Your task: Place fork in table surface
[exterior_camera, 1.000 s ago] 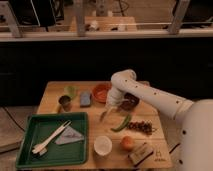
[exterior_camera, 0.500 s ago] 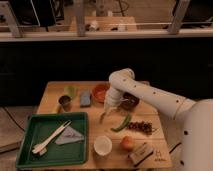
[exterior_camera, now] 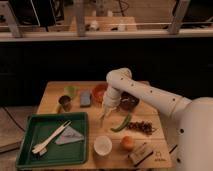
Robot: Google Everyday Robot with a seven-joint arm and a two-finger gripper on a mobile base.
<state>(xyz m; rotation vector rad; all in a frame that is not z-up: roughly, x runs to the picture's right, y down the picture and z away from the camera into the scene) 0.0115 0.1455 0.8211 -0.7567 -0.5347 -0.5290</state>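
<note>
Fork seen as a slim pale sliver at tip of gripper, low over table surface.
Poised between green pepper and green tray of cream utensils; grip is closed.

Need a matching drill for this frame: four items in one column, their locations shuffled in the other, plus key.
Items:
1 cream utensils
2 green pepper
3 white cup
4 pincer

Places:
a low over the tabletop, between the green tray and the green pepper
b in the green tray
c near the front edge, left of the orange ball
d lying on the wood, camera side of the dark bowl

Pairs: 1-b; 2-d; 3-c; 4-a
</note>
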